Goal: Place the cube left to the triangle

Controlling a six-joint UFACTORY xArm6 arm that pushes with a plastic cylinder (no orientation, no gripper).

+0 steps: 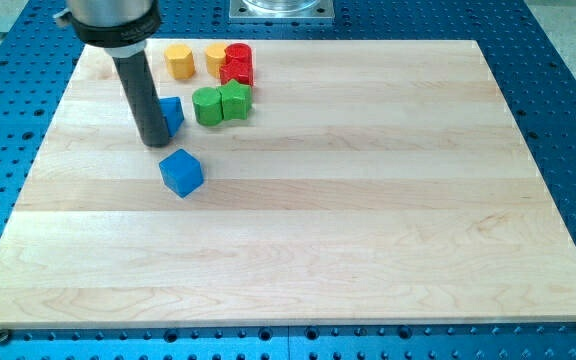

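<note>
Blue is the colour of both task pieces. The blue cube (181,172) lies on the pale wooden board (368,200), in the board's upper-left part as the one camera view shows it. Taking that cube as the landmark: my tip (155,142) stands just above it and slightly to the view's left, near but apart from it, with a strip of bare wood between them. There is no claw on this arm, only the straight dark rod (140,90) coming down from the view's top left, so nothing is clasped or released; the tip simply rests at board height.

The blue triangle (173,114) sits above the cube, just to the view's right of the rod and partly hidden behind it; whether rod and triangle touch I cannot tell.

Further above the cube and to its right, a green cylinder (206,105) and a green block (235,100) stand side by side, touching. Beyond them, toward the view's top, are a yellow hexagonal block (178,60), a second yellow block (215,58) partly hidden, and a red block (238,64) just beside it.
</note>
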